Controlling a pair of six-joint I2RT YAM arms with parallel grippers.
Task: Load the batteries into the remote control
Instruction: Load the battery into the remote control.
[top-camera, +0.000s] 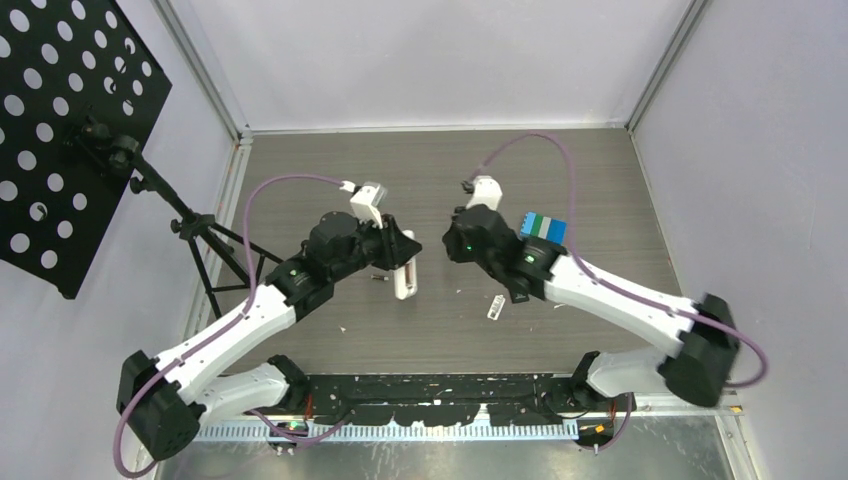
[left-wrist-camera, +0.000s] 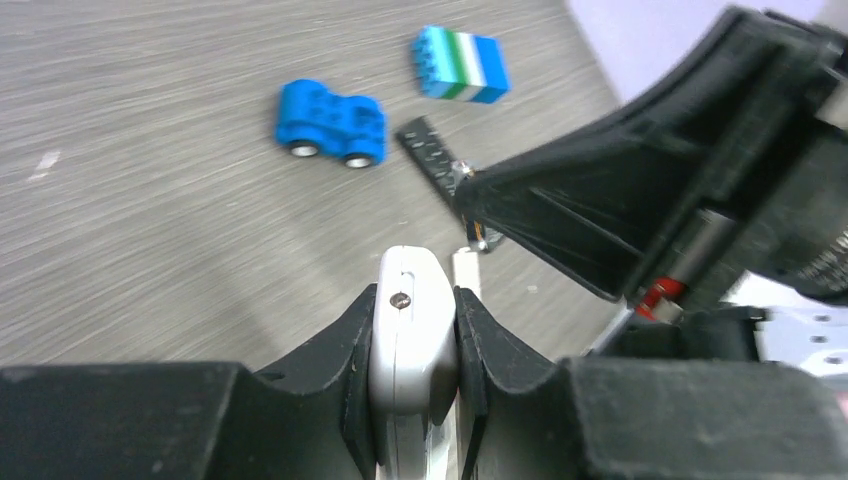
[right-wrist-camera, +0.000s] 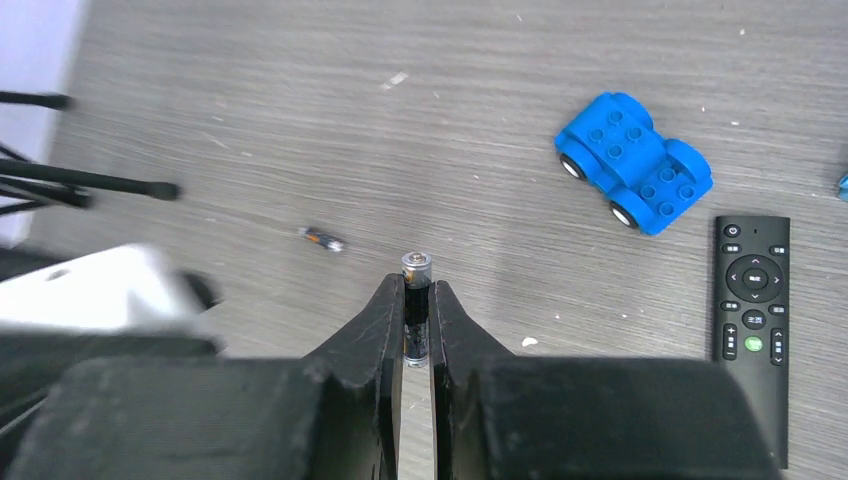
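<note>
My left gripper (left-wrist-camera: 415, 297) is shut on the white remote control (left-wrist-camera: 410, 340), clamping its narrow sides with the end sticking out past the fingertips. From above, the remote control (top-camera: 404, 278) lies near the table's middle under the left gripper (top-camera: 398, 252). My right gripper (right-wrist-camera: 417, 287) is shut on a dark battery (right-wrist-camera: 416, 312), which stands upright between the pads with its silver tip above them. That right gripper (top-camera: 463, 240) hovers just right of the remote control. Another dark battery (right-wrist-camera: 323, 238) lies loose on the table, left of the remote control (top-camera: 380, 277).
A blue toy car (right-wrist-camera: 635, 160), a black remote (right-wrist-camera: 755, 318) and a blue, green and white striped block (left-wrist-camera: 460, 65) lie on the right half. A small clear-white plastic piece (top-camera: 495, 306) lies in front of the right arm. A black tripod stand (top-camera: 205, 240) stands at the left edge.
</note>
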